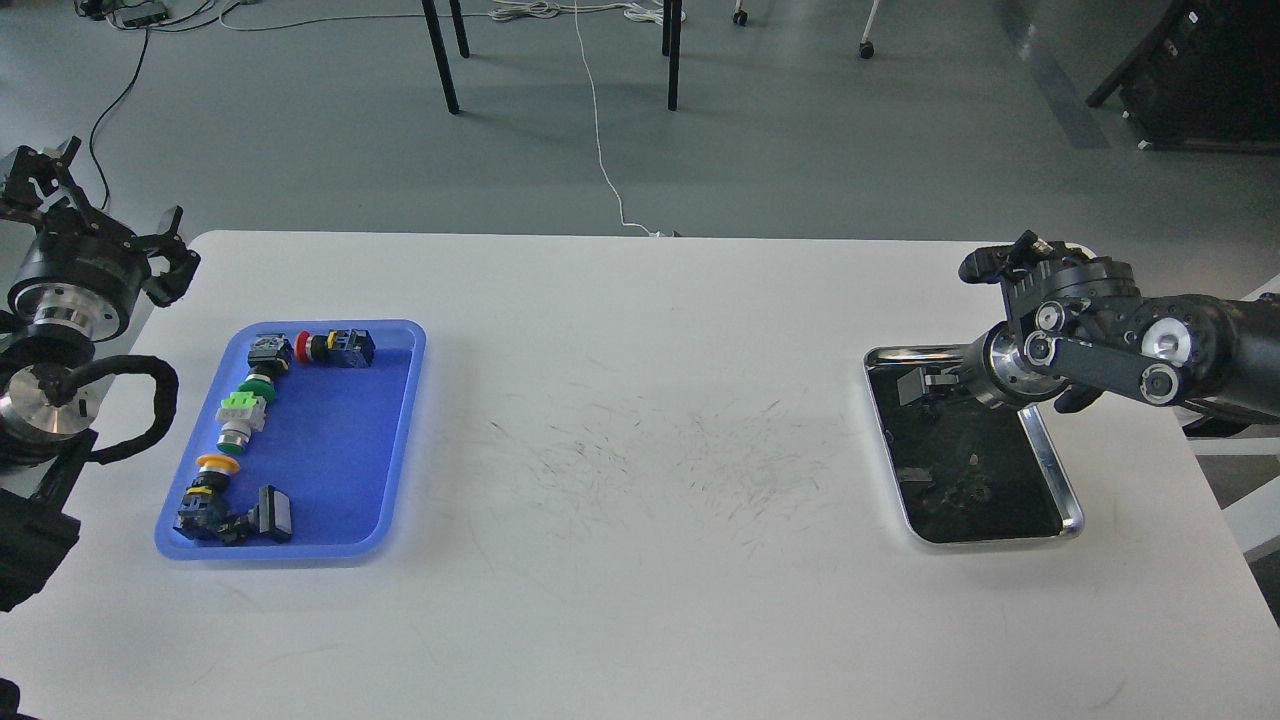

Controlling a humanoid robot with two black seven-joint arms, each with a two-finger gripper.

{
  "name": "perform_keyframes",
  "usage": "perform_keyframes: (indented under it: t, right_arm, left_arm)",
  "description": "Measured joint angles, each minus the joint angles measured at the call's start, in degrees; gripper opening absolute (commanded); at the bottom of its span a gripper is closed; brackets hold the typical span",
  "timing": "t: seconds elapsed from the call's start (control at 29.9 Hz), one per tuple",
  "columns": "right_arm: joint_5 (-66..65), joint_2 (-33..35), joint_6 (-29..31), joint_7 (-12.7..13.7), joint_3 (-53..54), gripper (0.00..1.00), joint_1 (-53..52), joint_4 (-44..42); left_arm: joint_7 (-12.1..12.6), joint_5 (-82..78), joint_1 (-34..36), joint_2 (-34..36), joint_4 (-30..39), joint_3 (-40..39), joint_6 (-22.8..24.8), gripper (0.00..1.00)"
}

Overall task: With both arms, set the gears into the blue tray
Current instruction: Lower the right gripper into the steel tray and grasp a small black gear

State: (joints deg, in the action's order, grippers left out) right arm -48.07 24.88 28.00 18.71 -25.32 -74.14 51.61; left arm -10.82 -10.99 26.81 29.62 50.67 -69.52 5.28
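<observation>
The blue tray (340, 450) lies on the left of the white table, with colourful push-button switches (240, 420) along its left and far sides. On the right sits a shiny steel tray (1052, 462) with a dark reflective floor. Tiny black gears (968, 491) show faintly in its near half. My right gripper (922, 386) reaches in from the right, low over the steel tray's far left corner. Its fingers are dark against the tray, wide open and holding nothing. My left gripper (105, 225) hovers beyond the table's far left corner, fingers spread and holding nothing.
The table (640, 560) carries thin dark scratch marks across its middle. Black chair legs (440, 60) and a white cable (600, 140) are on the grey floor beyond the far edge. A looped black cable (140, 400) on my left arm hangs beside the blue tray.
</observation>
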Motion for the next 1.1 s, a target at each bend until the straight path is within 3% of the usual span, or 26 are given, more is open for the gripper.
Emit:
perform_keyframes:
  t: [0.4,0.74,1.1]
  right_arm:
    - [0.1,-2.4,0.0,-0.2,0.1,0.96,2.3,-3.8]
    - [0.2,-5.2,0.0,-0.9,0.3,0.88,3.1,-6.7]
    - [0.1,-5.6,0.0,-2.8,0.2,0.52,3.4,-7.0]
  left_arm:
    - [-0.1,0.0,0.0,0.1,0.0,-0.1,0.0,0.98]
    - [-0.1,0.0,0.0,0.3,0.0,-0.1,0.0,0.98]
    - [-0.1,0.0,0.0,0.3,0.0,-0.1,0.0,0.98]
